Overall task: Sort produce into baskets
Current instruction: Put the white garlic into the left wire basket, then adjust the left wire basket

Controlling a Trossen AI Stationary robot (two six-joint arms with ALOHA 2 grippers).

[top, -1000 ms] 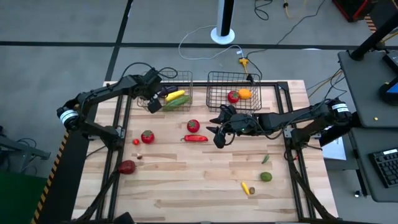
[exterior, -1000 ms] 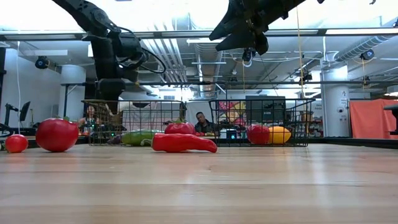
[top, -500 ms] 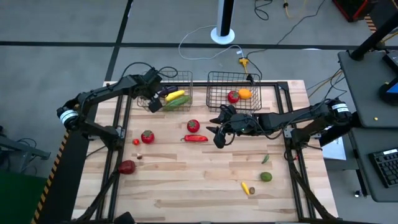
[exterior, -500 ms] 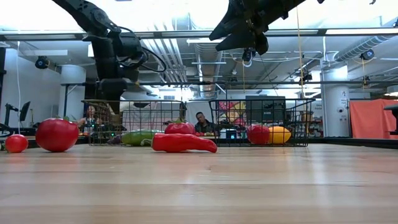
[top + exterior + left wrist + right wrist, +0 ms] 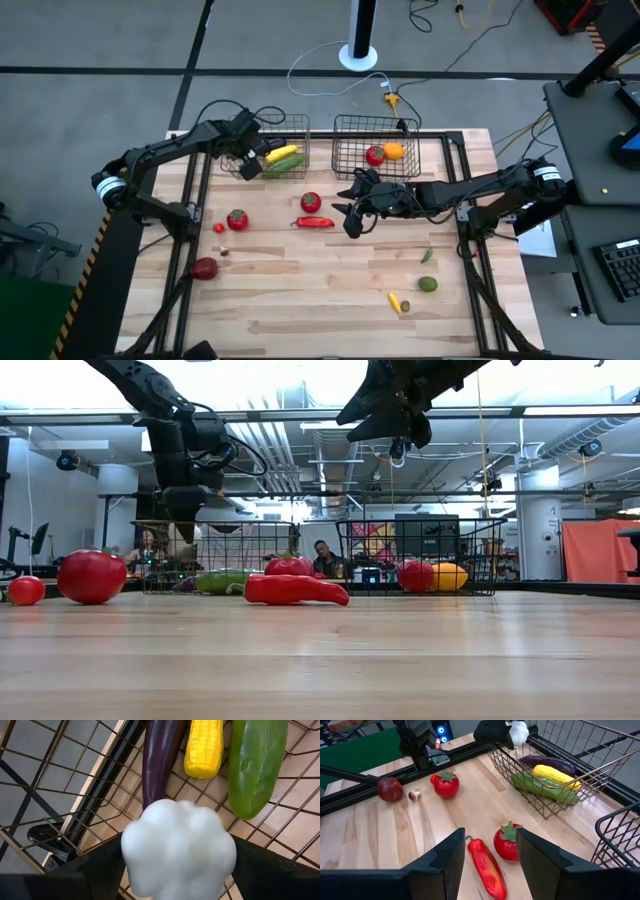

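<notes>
White garlic (image 5: 178, 849) between left gripper (image 5: 175, 870) fingers; no writing legible.

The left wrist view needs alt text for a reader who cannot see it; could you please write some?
A white garlic sits between the left gripper's dark fingers, above a copper wire basket. In the basket lie a purple eggplant, yellow corn and a green cucumber side by side.

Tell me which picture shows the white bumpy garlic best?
The left wrist view: the white bumpy toy garlic fills it, between the left gripper fingers above the copper wire basket. The right wrist view shows it small and far. In the high and low views I cannot make it out.
</notes>
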